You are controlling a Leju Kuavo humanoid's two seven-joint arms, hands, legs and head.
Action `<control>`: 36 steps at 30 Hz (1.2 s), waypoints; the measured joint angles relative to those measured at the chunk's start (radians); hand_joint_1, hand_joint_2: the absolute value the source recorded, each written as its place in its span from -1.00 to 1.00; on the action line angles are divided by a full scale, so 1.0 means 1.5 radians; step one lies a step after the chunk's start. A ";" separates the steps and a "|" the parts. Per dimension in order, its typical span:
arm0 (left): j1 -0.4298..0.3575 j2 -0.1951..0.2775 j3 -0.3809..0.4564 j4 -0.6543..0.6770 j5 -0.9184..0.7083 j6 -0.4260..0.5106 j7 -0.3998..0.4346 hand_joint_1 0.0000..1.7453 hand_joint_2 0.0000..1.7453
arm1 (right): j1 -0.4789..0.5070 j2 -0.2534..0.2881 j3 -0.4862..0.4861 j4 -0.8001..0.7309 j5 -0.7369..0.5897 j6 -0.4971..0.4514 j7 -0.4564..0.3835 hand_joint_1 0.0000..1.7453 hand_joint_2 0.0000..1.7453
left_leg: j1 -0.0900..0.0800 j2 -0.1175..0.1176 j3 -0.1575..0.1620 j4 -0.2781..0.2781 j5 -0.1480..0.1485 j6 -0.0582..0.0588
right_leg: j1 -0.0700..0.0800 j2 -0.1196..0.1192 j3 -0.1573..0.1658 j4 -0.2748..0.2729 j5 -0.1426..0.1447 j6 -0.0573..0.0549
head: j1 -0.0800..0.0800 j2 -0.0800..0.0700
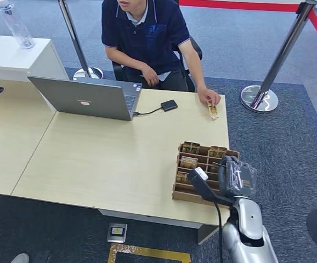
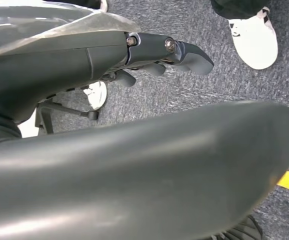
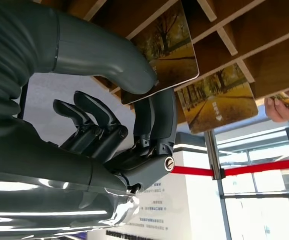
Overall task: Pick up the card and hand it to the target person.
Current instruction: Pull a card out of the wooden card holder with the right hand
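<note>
Nearest us, our right hand [image 3: 135,125] pinches a card [image 3: 162,55] between thumb and finger while the card sits in the wooden rack [image 1: 204,172] at the table's [image 1: 107,159] near right corner. We judge the hold shallow, at the card's edge: lifting at an angle could snag the card on a divider or let it slip free. The right wrist view shows this pinch plainly; from the head view the hand [image 1: 235,176] hides it. Our left hand [image 2: 165,50] hangs over the floor, fingers loosely apart, empty. Farther off, the person [image 1: 148,38] rests a hand [image 1: 208,97] on another card [image 1: 213,110].
</note>
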 joint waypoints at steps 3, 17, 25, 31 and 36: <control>0.000 0.000 0.000 0.000 0.000 -0.002 0.000 -1.00 -1.00 | 0.011 -0.001 0.000 -0.023 0.004 0.000 -0.001 1.00 1.00 | 0.000 0.000 0.000 0.000 0.000 0.000 | 0.000 0.000 0.000 0.000 0.000 0.000 | 0.000 0.000; 0.000 0.000 0.000 0.000 0.004 -0.002 -0.007 -1.00 -1.00 | 0.057 -0.023 0.007 -0.188 -0.028 -0.006 -0.057 1.00 1.00 | 0.000 0.000 0.000 0.000 0.000 0.000 | 0.000 0.000 0.000 0.000 0.000 0.000 | 0.000 0.000; -0.002 0.000 0.000 0.000 0.004 -0.002 -0.013 -1.00 -1.00 | 0.024 -0.030 0.045 -0.248 -0.078 -0.009 -0.095 1.00 1.00 | 0.000 0.000 0.000 0.000 0.000 0.000 | 0.000 0.000 0.000 0.000 0.000 0.000 | 0.000 0.000; -0.005 0.000 0.000 0.000 -0.005 -0.002 -0.014 -1.00 -1.00 | -0.074 -0.005 0.083 -0.198 -0.113 -0.010 -0.109 1.00 1.00 | 0.000 0.000 0.000 0.000 0.001 -0.001 | 0.000 0.000 0.000 0.001 0.001 -0.001 | 0.000 0.000; -0.007 -0.001 0.000 0.001 -0.007 -0.002 -0.014 -1.00 -1.00 | -0.163 0.032 0.105 -0.111 -0.122 -0.014 -0.114 1.00 1.00 | 0.000 0.001 0.000 0.000 0.002 -0.001 | 0.000 0.000 0.000 0.002 0.001 -0.001 | 0.000 0.000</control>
